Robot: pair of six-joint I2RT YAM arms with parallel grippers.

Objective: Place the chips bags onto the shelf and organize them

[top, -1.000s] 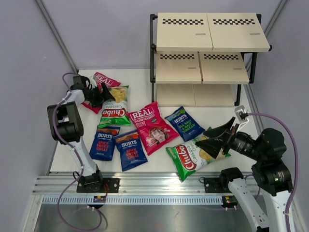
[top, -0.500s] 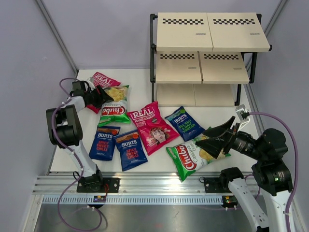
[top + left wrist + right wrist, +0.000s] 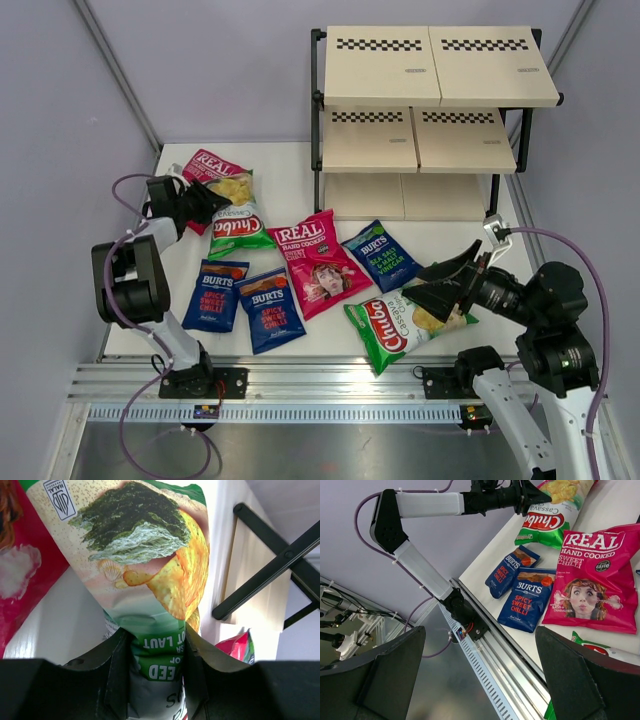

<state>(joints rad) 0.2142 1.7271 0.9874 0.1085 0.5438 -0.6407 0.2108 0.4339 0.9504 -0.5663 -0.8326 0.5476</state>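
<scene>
Several chips bags lie on the white table in front of the shelf (image 3: 430,110). My left gripper (image 3: 205,200) (image 3: 157,665) is shut on the edge of a green-and-white Chuba bag (image 3: 238,215) (image 3: 145,555), which partly overlaps a pink REAL bag (image 3: 208,163) (image 3: 20,570). My right gripper (image 3: 442,285) (image 3: 482,680) hangs open and holds nothing, above a second Chuba bag (image 3: 400,325). Another REAL bag (image 3: 315,262) (image 3: 592,580) lies mid-table. Three blue BURTS bags (image 3: 218,295) (image 3: 270,308) (image 3: 380,255) lie around it.
The shelf's black frame (image 3: 280,565) stands just beyond the held bag in the left wrist view. A metal rail (image 3: 300,385) (image 3: 495,655) runs along the table's near edge. Grey walls close in on the left and right.
My left gripper has closed from open onto the Chuba bag and risen a little, shifting that bag and the REAL bag under it slightly. The right arm has barely moved.
</scene>
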